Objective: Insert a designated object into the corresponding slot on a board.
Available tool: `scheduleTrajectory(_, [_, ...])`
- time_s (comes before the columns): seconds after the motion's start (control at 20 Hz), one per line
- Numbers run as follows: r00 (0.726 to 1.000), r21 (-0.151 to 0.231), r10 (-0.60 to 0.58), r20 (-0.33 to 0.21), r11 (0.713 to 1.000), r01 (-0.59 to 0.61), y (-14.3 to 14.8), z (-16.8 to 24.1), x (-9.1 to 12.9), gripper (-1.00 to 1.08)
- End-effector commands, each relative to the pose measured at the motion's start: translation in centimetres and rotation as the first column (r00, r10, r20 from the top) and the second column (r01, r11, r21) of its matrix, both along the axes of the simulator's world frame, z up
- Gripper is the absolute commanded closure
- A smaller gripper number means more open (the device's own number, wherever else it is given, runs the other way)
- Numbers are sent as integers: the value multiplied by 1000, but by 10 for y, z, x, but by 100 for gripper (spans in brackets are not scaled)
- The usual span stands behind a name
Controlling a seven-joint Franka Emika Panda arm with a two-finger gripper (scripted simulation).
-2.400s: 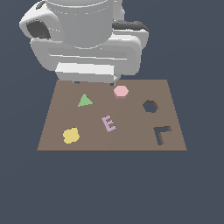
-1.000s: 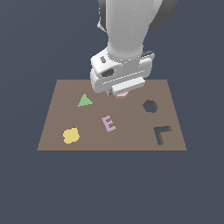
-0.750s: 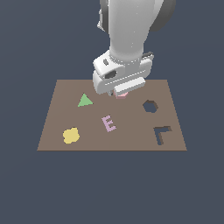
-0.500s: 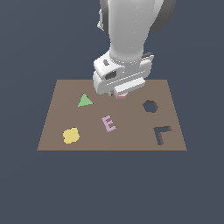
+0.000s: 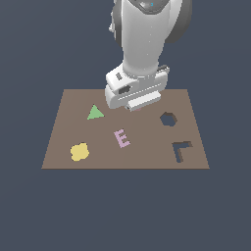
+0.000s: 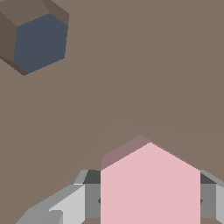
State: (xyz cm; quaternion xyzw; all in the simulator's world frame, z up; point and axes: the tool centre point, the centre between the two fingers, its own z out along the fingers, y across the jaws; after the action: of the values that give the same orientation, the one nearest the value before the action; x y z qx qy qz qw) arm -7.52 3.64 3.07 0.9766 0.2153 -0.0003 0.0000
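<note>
- Exterior view: the gripper (image 5: 138, 105) is held low over the board (image 5: 59, 137), and the block is almost wholly hidden under it. The slot (image 5: 168, 119) lies well apart, toward this view's right. Nothing is seen between; the E (image 5: 122, 138), triangle (image 5: 95, 112) and L cutout (image 5: 181, 149) lie off the path.
- Wrist view: the block (image 6: 150, 186) is seen clamped between the fingers (image 6: 65, 205), not yet lifted. A slight twist could catch a corner on the slot (image 6: 40, 41) rim.
</note>
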Motion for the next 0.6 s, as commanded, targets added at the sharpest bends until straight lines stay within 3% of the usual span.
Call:
scheduleTrajectory(0.0, [1000, 0, 1, 0, 1000, -1, 0, -1, 0, 108])
scheduleTrajectory(0.55, [1000, 0, -3, 1, 1000, 3, 0, 0, 0, 108])
